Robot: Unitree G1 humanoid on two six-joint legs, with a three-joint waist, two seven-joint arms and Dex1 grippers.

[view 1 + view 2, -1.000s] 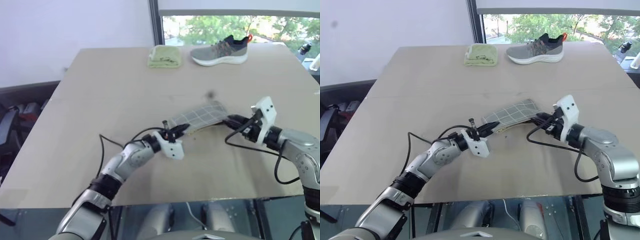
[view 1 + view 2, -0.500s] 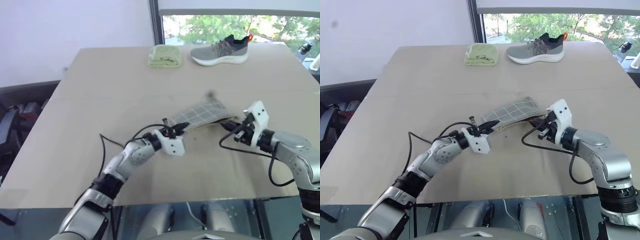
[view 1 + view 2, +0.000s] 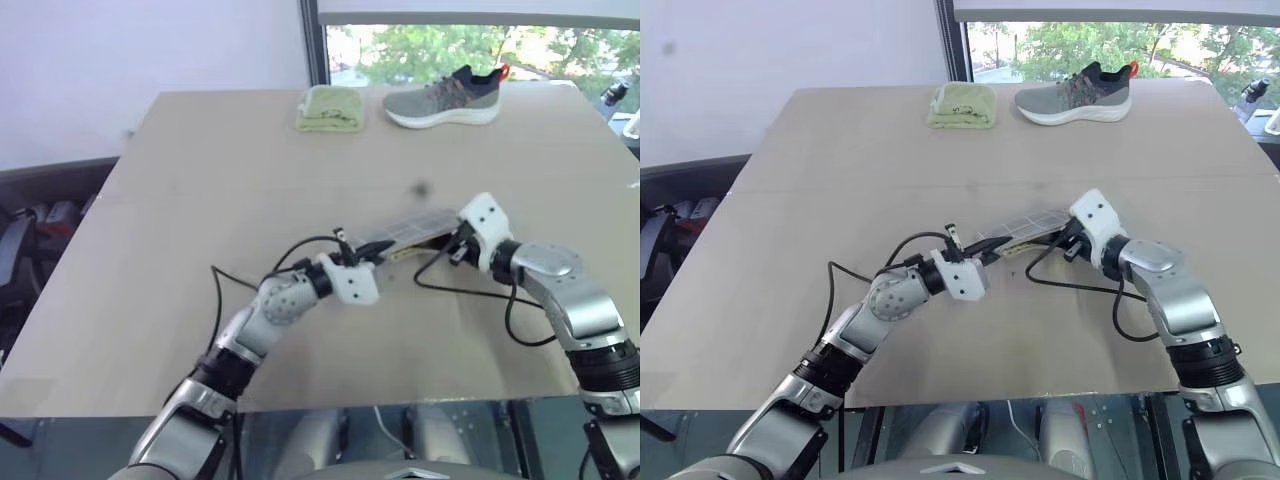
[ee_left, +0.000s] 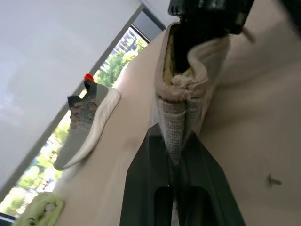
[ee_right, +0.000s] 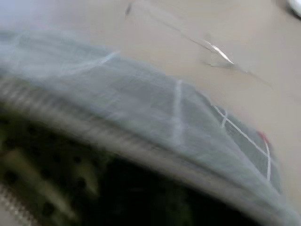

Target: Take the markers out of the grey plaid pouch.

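Soft, limp pouch (image 3: 405, 232), likely light; sags between grippers. Left gripper (image 4: 176, 155) clamped on closed end; right gripper (image 3: 1065, 243) at open mouth, finger spread unclear. Best hold: fabric edges.

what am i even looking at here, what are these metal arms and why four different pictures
These are the two arms of a humanoid robot, each ending in a two-fingered gripper. The two wide pictures come from a stereo camera on its head, looking down over a tan table. The other two come from cameras on its wrists, looking along the fingers.

The left gripper is shut on one end of a grey plaid pouch; the left wrist view shows the fabric pinched between its black fingers. The right gripper is at the pouch's other, open end, where yellowish lining shows. Whether it is open is hard to tell.

At the far edge lie a folded green cloth and a grey sneaker.
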